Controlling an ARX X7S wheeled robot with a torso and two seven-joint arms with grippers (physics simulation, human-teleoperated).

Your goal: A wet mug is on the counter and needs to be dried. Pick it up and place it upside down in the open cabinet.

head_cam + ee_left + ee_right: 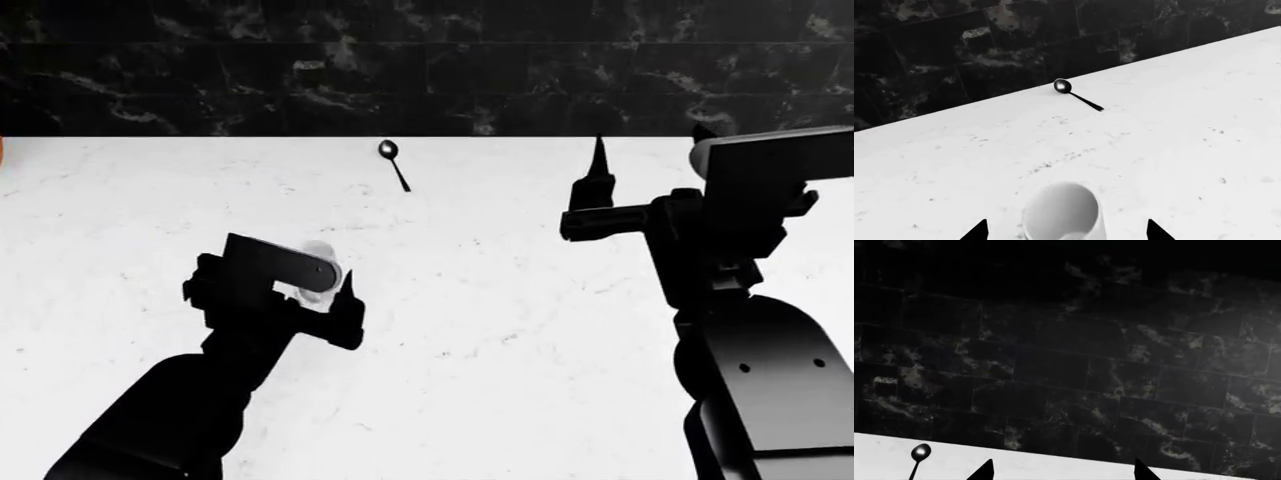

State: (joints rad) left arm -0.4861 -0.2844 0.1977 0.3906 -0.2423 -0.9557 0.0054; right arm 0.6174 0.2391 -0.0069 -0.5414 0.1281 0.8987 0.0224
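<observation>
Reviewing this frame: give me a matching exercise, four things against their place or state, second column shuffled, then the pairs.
1. mug
2. spoon
3. left gripper
4. right gripper

A. open, nothing between its fingers, facing the dark tiled wall
B. lying near the counter's back edge
C. white, standing upright with its mouth up
D. open, fingers on either side of the mug

Pairs: 1-C, 2-B, 3-D, 4-A

Black marble-veined tile wall [534, 70] behind, glossy, dimly lit, faint grout lines.

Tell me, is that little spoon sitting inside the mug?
No, the spoon lies on the counter near the dark wall, apart from the mug.
</observation>
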